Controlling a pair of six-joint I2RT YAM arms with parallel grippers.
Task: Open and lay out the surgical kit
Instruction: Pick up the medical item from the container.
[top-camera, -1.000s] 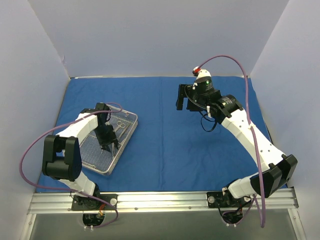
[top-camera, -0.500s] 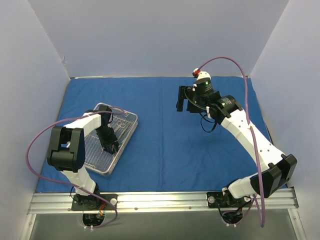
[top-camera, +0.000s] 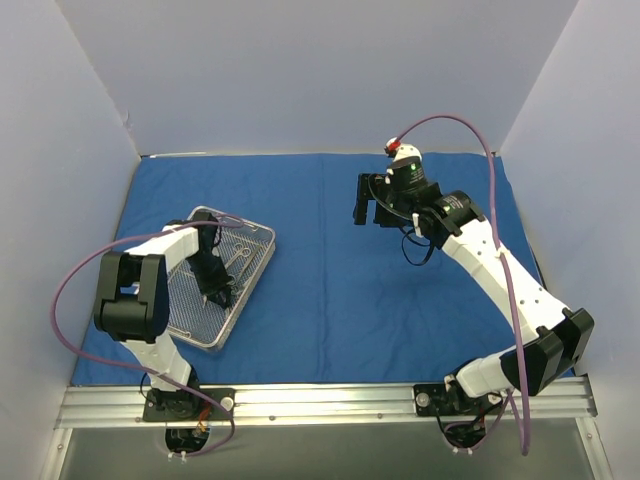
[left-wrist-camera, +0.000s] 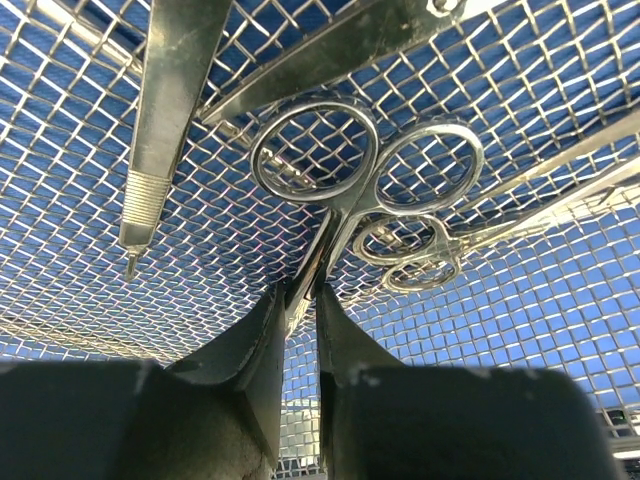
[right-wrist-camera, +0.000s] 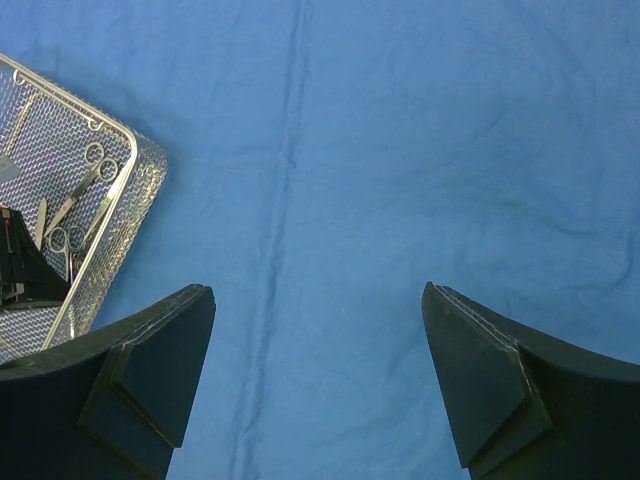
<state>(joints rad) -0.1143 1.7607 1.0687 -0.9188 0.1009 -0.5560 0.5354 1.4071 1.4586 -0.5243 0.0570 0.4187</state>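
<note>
Left gripper (top-camera: 215, 290) sits in the mesh tray (top-camera: 190, 315) on the blue cloth (top-camera: 320, 300); right gripper (top-camera: 368, 212) hangs well apart.

The left arm (top-camera: 150, 248) folds sharply at the elbow, left gripper (left-wrist-camera: 303, 292) pointing down, pinched on the scissors (left-wrist-camera: 322, 215). The right arm (top-camera: 500, 272) reaches forward, right gripper (right-wrist-camera: 318, 300) spread wide

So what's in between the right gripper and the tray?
Only bare blue cloth. The top view shows the right gripper open, well apart from the tray, with nothing lying between them. The right wrist view shows the same.
</note>
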